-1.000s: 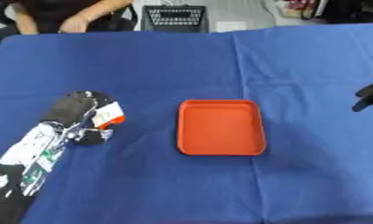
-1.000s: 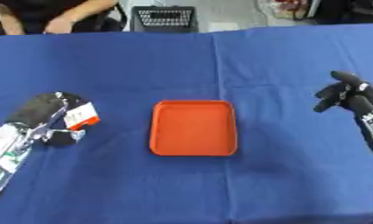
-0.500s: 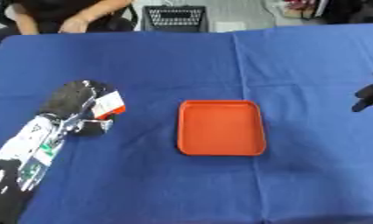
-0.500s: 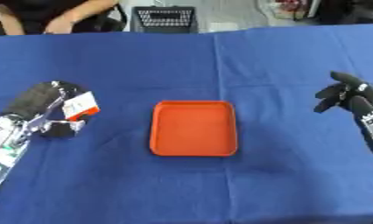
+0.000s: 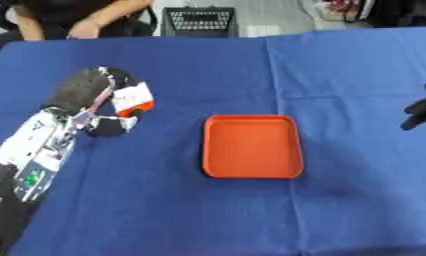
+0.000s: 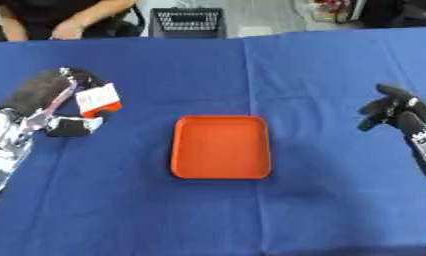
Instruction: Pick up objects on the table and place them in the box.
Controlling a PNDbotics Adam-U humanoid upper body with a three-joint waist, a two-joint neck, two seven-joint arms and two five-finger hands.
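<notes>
My left hand (image 5: 90,100) is lifted above the blue table (image 5: 208,65) at the left, its fingers curled round a small white and orange packet (image 5: 131,98). An orange tray (image 5: 251,146) lies flat in the middle of the table, with nothing in it. The packet is well left of the tray and a little farther back. At the right edge my right hand (image 6: 390,111) hovers idle with relaxed fingers, holding nothing.
A black mesh basket (image 5: 199,21) stands beyond the far edge of the table. A person sits behind the far left edge, one hand (image 5: 81,31) resting near the table's border. Blue cloth stretches in front of and right of the tray.
My left hand has risen and moved away from me with the packet, slightly to the right. The right hand and the tray stay where they were.
</notes>
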